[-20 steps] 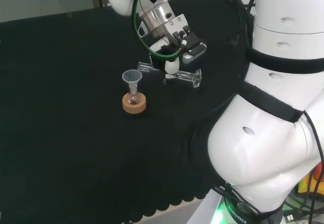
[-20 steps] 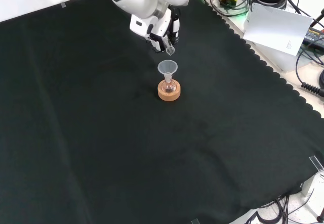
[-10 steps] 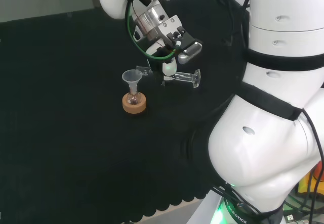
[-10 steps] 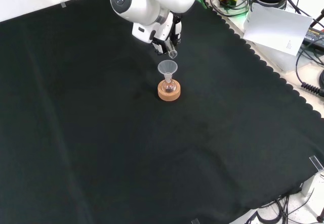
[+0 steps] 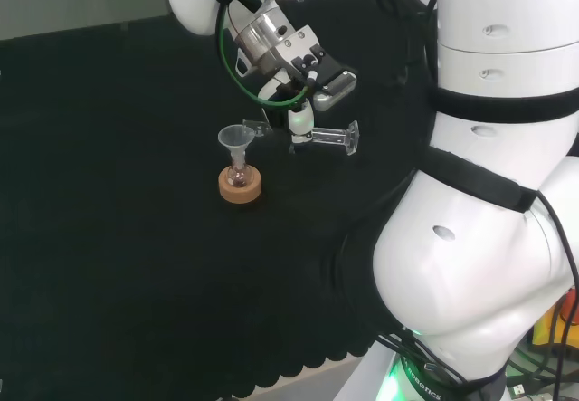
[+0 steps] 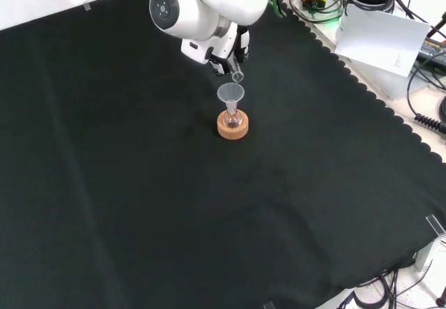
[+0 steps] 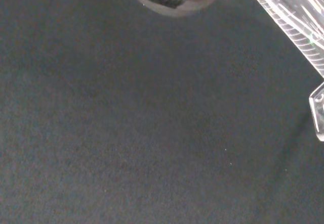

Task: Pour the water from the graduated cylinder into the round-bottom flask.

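My hand [image 5: 302,119], black and white, is curled round the graduated cylinder [image 5: 327,136], a clear ribbed plastic tube with printed scale marks, which I hold lying nearly level. In the head view its flat base sticks out to the right of my fingers, and its mouth end reaches out to the left of them, just at the rim of the funnel [image 5: 236,138]. In the front view my hand [image 6: 226,53] hangs from the top of the picture, with the cylinder's open mouth [image 6: 237,77] showing as a small clear ring just above the funnel [image 6: 231,93]. Whether the mouth touches the funnel rim I cannot tell. No stream of water can be made out.

In the wrist view the cylinder [image 7: 296,29] runs as a clear slanted tube with fine graduation lines past the palm, over plain black cloth [image 7: 126,133].

Below the cylinder's mouth, the funnel is a clear cone with a narrow stem set into the neck of the round-bottom flask [image 5: 239,177]. The flask is small, clear glass, with a faint reddish tint in its bulb. It sits upright in a round tan cork ring [image 5: 240,186], which rests on the matt black cloth [image 5: 118,238]. The cloth's near edge is scalloped.
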Available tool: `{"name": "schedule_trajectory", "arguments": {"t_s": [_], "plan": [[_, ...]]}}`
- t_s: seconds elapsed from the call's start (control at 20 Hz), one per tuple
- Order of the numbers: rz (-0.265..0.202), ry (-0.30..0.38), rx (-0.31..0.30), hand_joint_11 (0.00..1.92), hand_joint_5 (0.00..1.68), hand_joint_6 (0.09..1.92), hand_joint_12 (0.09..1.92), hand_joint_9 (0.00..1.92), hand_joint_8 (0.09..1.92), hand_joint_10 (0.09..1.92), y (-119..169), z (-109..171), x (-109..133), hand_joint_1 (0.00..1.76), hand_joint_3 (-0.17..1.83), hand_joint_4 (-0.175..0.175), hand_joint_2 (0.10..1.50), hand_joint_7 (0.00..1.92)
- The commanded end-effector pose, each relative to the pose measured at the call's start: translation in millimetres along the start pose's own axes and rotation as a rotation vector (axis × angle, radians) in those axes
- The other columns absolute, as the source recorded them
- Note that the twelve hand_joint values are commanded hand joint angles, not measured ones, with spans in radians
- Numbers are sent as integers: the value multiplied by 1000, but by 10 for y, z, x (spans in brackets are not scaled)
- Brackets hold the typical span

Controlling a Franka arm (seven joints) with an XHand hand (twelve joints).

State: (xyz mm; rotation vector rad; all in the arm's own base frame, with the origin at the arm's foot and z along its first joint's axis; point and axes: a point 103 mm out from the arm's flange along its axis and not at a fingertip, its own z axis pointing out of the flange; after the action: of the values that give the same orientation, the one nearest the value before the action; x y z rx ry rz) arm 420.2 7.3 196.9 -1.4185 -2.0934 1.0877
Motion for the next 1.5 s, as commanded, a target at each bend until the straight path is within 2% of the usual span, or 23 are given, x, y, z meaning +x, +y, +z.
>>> {"name": "schedule_trajectory", "arguments": {"t_s": [0.05, 1.5], "plan": [[16, -21, 47, 1212, 1235, 568, 784, 1645, 521, 87, -1, -40, 21, 1303, -3, -175, 998, 1292], [87, -60, 190, 1209, 1237, 564, 779, 1650, 516, 87, -53, -282, 17, 1303, -2, -175, 997, 1294]]}}
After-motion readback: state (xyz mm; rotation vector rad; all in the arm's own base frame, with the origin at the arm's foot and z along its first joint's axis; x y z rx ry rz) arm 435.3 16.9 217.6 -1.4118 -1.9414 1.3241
